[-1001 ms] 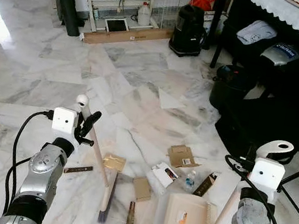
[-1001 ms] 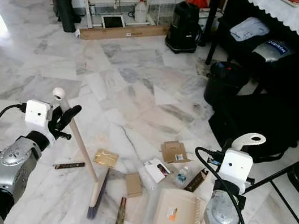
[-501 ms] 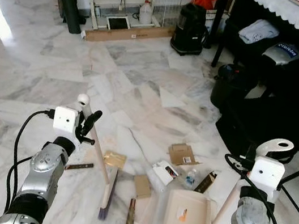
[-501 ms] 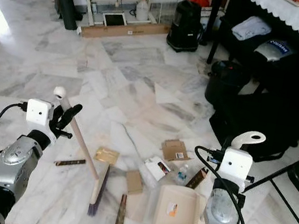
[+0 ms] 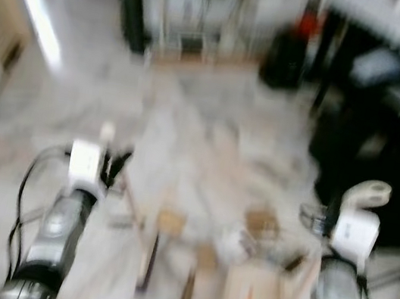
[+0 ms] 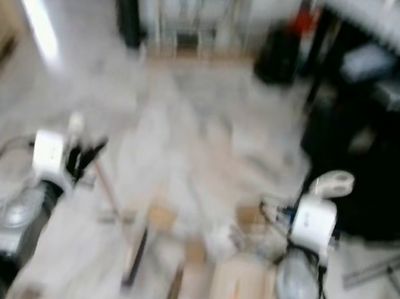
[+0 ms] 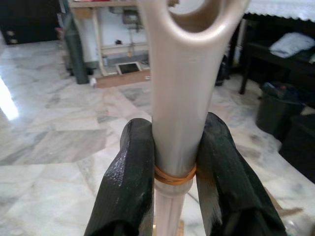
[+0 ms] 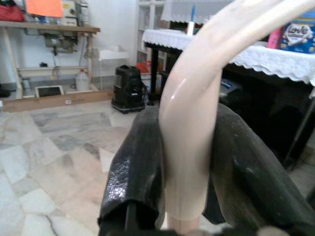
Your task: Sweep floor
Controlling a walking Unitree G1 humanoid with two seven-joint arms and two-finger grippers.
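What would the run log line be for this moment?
left tool: shut on broom handle | right tool: shut on dustpan handle | head views: blurred

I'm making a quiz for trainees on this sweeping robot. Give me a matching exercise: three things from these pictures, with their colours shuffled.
Things:
1. broom handle
2. band on that handle
3. fingers of the left gripper

Colours:
a. black
b. beige
c. orange-brown

Pairs: 1-b, 2-c, 3-a

A home's room: marble floor (image 7: 44, 142), lace-clothed table (image 8: 256, 54) (sewing bench (image 8: 44, 29) behind).
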